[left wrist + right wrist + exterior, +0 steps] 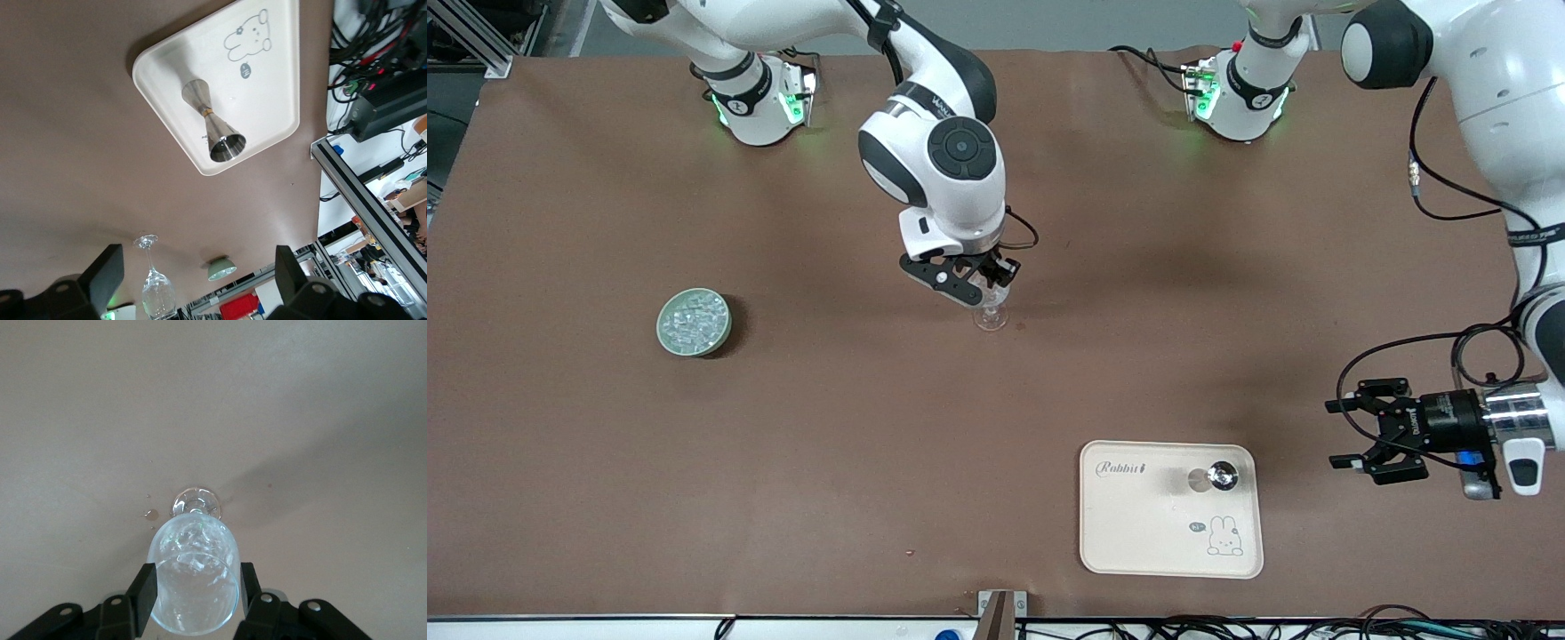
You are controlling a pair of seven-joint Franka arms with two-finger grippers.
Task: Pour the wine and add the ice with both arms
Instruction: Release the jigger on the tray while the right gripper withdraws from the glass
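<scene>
The right pincer point(980, 286) is just above the rim of the stemmed glass point(195, 577) at mid-table point(996, 427), fingers over the bowl; whether they actually grip cannot be told. The left pincer point(1347, 434) is moving, open, beside the tray point(1138, 542) with its steel jigger point(212, 127). The ice point(692, 320), small clear cubes, fills a green dish point(667, 340) toward the right arm's end; the ice step appears to be in hand, and more cubes would have to be fetched from there.
</scene>
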